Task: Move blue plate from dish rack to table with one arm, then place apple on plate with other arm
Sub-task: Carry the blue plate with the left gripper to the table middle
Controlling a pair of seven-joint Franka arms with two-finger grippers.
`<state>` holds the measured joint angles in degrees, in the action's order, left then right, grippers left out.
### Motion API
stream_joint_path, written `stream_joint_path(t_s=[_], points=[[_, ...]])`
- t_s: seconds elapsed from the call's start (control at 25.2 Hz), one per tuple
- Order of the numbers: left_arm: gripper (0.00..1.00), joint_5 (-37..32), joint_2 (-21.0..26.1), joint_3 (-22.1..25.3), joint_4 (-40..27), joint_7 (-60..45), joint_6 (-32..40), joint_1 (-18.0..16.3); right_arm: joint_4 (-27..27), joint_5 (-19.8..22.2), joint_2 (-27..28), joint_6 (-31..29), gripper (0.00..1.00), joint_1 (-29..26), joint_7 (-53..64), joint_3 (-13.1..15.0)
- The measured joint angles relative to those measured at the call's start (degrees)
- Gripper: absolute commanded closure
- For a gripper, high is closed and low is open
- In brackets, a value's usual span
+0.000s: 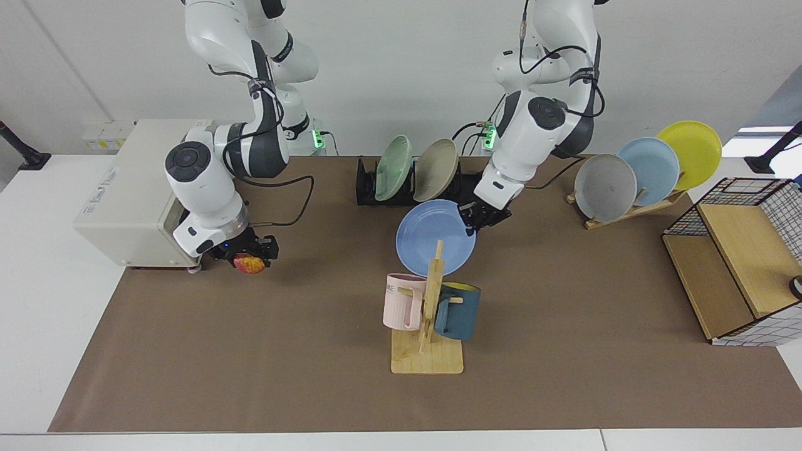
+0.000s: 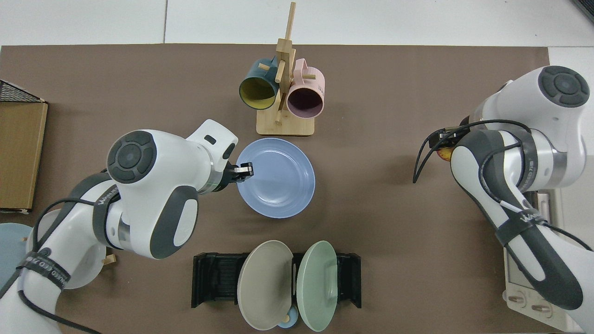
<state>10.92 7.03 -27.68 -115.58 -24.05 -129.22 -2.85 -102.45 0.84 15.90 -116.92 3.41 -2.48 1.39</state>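
Left gripper (image 1: pixel 474 220) jaws clamp blue plate (image 2: pixel 278 178) rim; right gripper (image 1: pixel 247 250) jaws grip apple (image 1: pixel 249 265), seen in both views.

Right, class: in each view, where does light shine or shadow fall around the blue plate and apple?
Top view: a pale sheen crosses the blue plate beside the left claw gripping its rim. Facing view: no glare on it; soft shadow lies under the apple in the right claw.

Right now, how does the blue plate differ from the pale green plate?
The blue plate is out of the dish rack, gripped at its rim by the left gripper, nearly flat; the pale green plate stands on edge in the rack, ungripped. Both are round and shallow.
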Motion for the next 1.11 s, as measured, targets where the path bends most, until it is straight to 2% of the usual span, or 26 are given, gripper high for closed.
stream_joint_path(t_s=[0.28, 0.91, 0.99, 1.11], points=[[1.0, 0.0, 3.2, 0.0, -1.5, -0.5, -4.2, 2.9, 1.3, 0.0, -0.7, 2.2, 1.0, 0.0, 0.0, 0.0], [1.0, 0.0, 3.8, 0.0, -5.4, -2.5, -9.4, 5.7, 2.3, 0.0, -1.2, 3.2, 1.0, 0.0, 0.0, -0.1], [0.66, 0.0, 3.8, 0.0, -5.5, -2.5, -9.6, 5.8, 2.3, 0.0, -1.3, 3.3, 1.0, 0.1, 0.0, -0.1], [0.08, 0.0, 3.8, 0.0, -5.6, -2.4, -9.8, 5.8, 2.3, 0.0, -1.3, 3.4, 1.0, 0.6, 0.0, -0.1]])
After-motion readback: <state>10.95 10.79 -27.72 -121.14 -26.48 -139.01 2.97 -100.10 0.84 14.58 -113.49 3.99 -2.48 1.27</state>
